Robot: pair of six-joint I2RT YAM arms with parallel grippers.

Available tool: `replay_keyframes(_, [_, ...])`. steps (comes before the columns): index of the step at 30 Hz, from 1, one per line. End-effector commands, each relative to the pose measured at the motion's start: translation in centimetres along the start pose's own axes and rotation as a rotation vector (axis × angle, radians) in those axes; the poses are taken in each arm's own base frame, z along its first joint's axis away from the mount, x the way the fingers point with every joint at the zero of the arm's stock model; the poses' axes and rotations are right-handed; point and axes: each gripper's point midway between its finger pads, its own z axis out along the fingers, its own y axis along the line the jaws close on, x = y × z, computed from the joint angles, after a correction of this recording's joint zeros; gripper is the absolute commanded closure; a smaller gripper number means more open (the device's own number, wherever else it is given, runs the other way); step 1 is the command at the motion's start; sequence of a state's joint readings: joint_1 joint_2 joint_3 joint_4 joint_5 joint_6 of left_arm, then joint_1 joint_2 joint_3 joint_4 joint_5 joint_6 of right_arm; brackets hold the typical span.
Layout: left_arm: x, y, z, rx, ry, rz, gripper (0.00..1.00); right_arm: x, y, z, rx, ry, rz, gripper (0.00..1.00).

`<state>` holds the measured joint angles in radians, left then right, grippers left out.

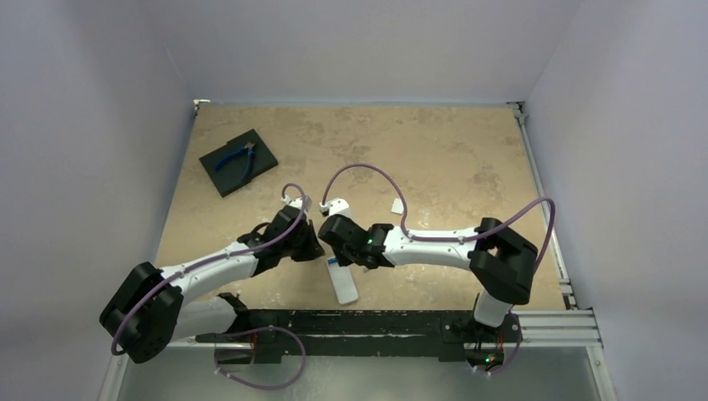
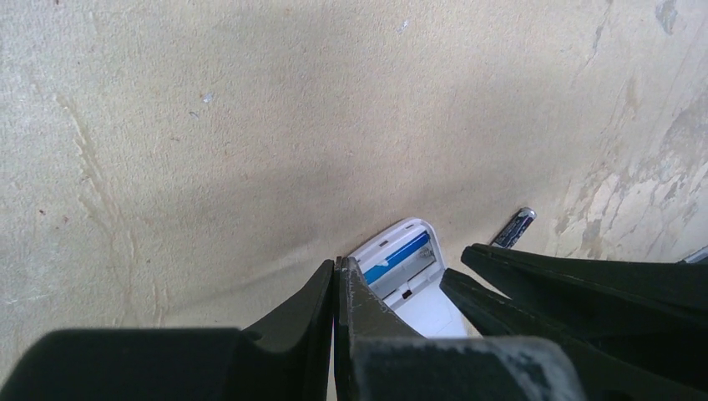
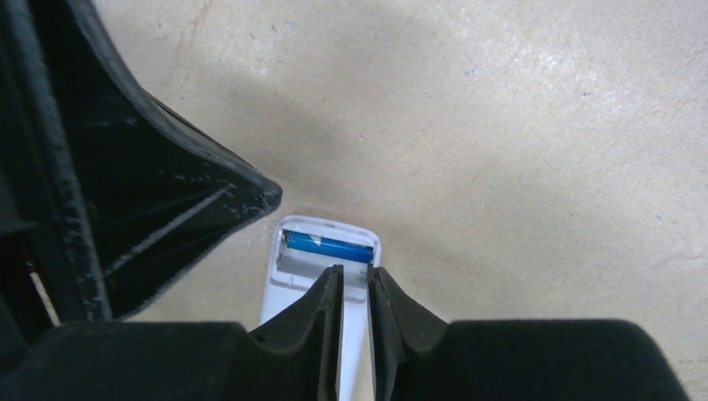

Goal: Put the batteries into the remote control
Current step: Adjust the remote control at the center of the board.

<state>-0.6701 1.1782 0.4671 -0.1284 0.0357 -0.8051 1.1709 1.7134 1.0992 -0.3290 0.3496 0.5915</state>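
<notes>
While the blue battery (image 3: 330,247) sits in the remote control (image 1: 343,282) near the table's (image 1: 417,150) front edge, we judge the dark battery (image 2: 513,227) near it the next pick; left gripper (image 2: 336,271) pressed together, right gripper (image 3: 354,276) slightly parted, empty

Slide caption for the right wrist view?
Right pincer, slightly open, above the remote control; one blue battery sits in its open compartment.

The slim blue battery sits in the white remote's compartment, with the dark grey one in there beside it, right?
No. The slim blue battery is in the white rectangular remote control, but the slim dark grey battery lies outside it on the tan table; the left wrist view shows that.
</notes>
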Motion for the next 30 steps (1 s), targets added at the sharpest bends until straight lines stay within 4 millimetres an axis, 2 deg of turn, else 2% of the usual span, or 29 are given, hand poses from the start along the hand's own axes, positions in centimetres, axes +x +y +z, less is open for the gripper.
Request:
replay_keyframes(1, [-0.2, 0.0, -0.5, -0.002, -0.022, -0.009, 0.97, -1.1, -0.1, -1.6, -0.022, -0.051, 0.03, 0.74])
replay_keyframes(8, [0.7, 0.4, -0.6, -0.005, 0.003, -0.025, 0.93, -0.3, -0.3, -2.6, -0.059, -0.042, 0.008, 0.7])
replay_keyframes(15, [1.3, 0.4, -1.1, 0.004, 0.031, -0.021, 0.74, 1.5, -0.6, -3.7, -0.126, -0.026, 0.004, 0.71])
replay_keyframes(20, [1.8, 0.5, -1.4, 0.007, 0.049, -0.019, 0.63, 2.9, -1.5, -4.2, -0.128, -0.013, 0.015, 0.75])
replay_keyframes(26, [2.1, 0.3, -1.5, 0.016, 0.07, -0.01, 0.55, 4.5, -2.2, -5.1, -0.162, -0.002, 0.032, 0.7])
replay_keyframes(30, [1.4, -0.9, -1.6, 0.05, 0.073, 0.014, 0.53, 5.8, -2.1, -5.6, -0.216, 0.014, 0.042, 0.72])
